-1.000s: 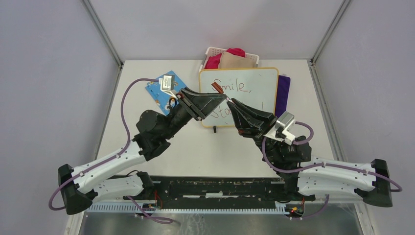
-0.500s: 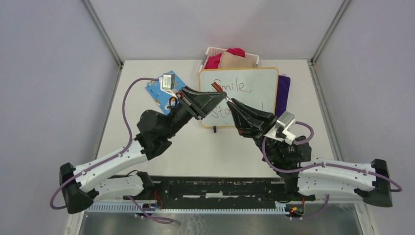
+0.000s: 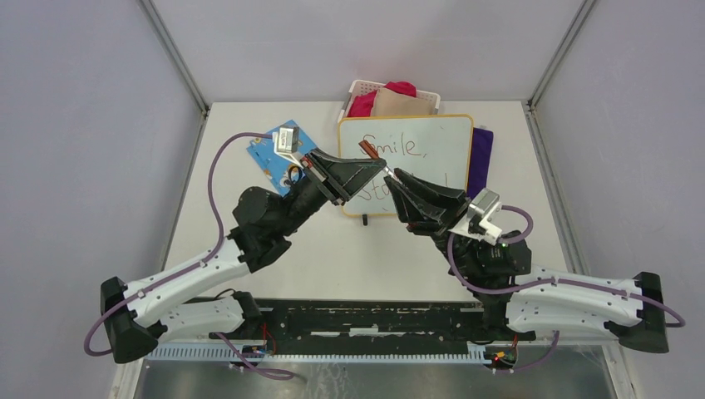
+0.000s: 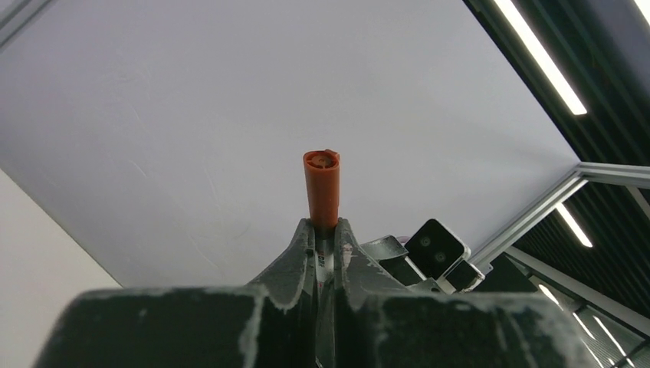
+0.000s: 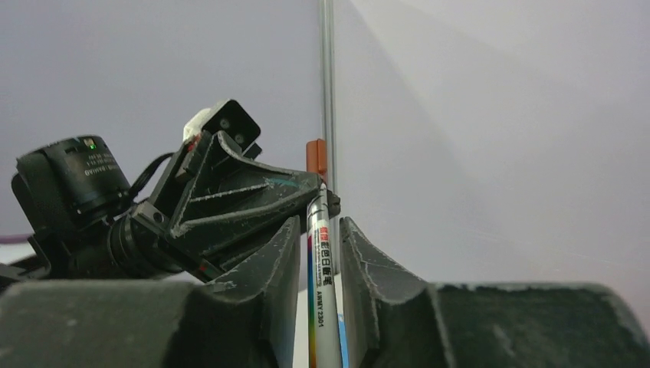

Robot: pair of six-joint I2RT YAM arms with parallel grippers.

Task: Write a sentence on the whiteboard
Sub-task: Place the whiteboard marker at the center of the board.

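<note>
Left hand [image 4: 323, 230] clenched on marker [image 4: 322, 184], orange cap protruding, above whiteboard's [image 3: 449, 137] left half. Right hand [image 5: 320, 230] brackets the barrel; grip unclear. Sentence [image 3: 405, 148] on whiteboard, which stands on tabletop [image 3: 332, 249].

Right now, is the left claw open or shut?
Shut. The left claw is clamped on the orange marker cap; the left wrist view shows no gap beside the cap.
</note>
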